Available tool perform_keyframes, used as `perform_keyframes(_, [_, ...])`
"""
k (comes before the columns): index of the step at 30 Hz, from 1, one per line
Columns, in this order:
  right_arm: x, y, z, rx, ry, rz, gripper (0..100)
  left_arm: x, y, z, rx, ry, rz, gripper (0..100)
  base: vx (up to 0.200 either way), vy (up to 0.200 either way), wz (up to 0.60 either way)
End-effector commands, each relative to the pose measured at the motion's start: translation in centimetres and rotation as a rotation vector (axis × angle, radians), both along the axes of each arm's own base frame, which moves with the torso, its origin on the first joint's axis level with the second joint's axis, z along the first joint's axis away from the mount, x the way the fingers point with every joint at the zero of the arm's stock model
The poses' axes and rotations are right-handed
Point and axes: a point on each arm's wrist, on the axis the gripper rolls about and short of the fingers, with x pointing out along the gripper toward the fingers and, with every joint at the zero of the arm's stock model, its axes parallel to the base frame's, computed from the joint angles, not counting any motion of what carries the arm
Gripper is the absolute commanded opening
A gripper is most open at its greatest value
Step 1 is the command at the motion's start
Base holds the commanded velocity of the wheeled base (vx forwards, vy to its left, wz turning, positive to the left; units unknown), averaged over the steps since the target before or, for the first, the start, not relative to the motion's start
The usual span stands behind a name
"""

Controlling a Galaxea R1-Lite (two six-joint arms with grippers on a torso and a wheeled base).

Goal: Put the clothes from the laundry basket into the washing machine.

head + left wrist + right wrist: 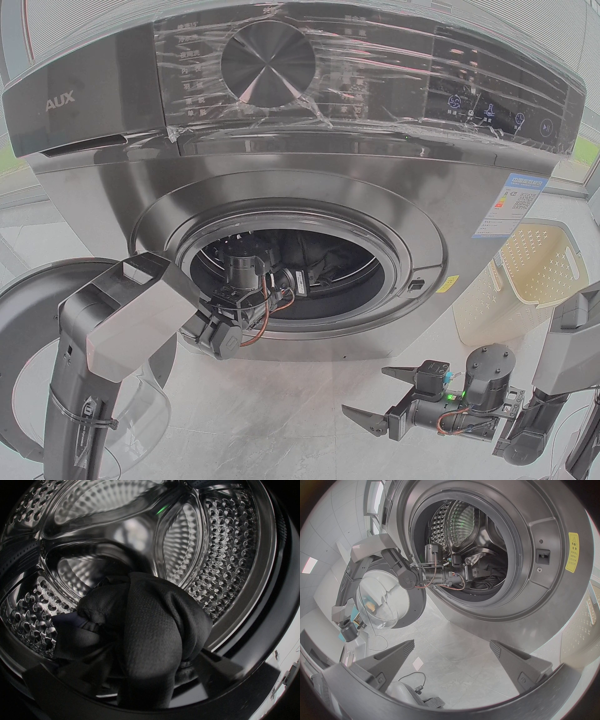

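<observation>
Currently seeing left gripper point(480, 573) spread inside the washing machine point(300, 175), black garment point(150, 630) bunched over it in the drum. Right gripper point(365, 390) spread, empty, low before the washing machine. Laundry basket point(550, 262) just beside the washing machine.

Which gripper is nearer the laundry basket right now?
Right. The right gripper hangs open above the floor, in front of the laundry basket; the left gripper is inside the washing machine drum, farther off.
</observation>
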Motion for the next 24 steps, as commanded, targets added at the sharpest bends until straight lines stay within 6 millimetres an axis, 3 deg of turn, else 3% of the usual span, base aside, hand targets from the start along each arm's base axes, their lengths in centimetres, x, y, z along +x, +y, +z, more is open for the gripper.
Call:
perform_keyframes(1, [0.0, 0.0, -0.1, -0.001, 0.002, 0.0, 100, 2.0, -0.3, -1.4, -0.011, -0.017, 0.031, 0, 0.0, 0.0, 0.0])
perform_keyframes(6, [0.0, 0.0, -0.1, -0.001, 0.002, 0.0, 100, 4.2, -0.1, 0.1, -0.078, -0.109, 0.123, 0, 0.0, 0.0, 0.0])
perform_keyframes(13, [0.0, 0.1, 0.0, 0.0, 0.001, 0.002, 100, 5.9, -0.7, 2.9, -0.204, -0.244, 0.162, 0, 0.0, 0.0, 0.0])
perform_keyframes(20, [0.0, 0.0, -0.1, -0.001, 0.002, 0.0, 100, 5.6, -1.1, 1.0, -0.173, -0.2, 0.155, 0, 0.0, 0.0, 0.0])
perform_keyframes(21, [0.0, 0.0, -0.1, -0.001, 0.002, 0.0, 100, 5.4, -1.1, 0.7, -0.163, -0.186, 0.15, 100, 0.0, 0.0, 0.0])
perform_keyframes(24, [0.0, 0.0, -0.1, -0.002, 0.003, 0.0, 100, 4.9, -1.1, 1.7, -0.17, -0.185, 0.143, 100, 0.0, 0.0, 0.0])
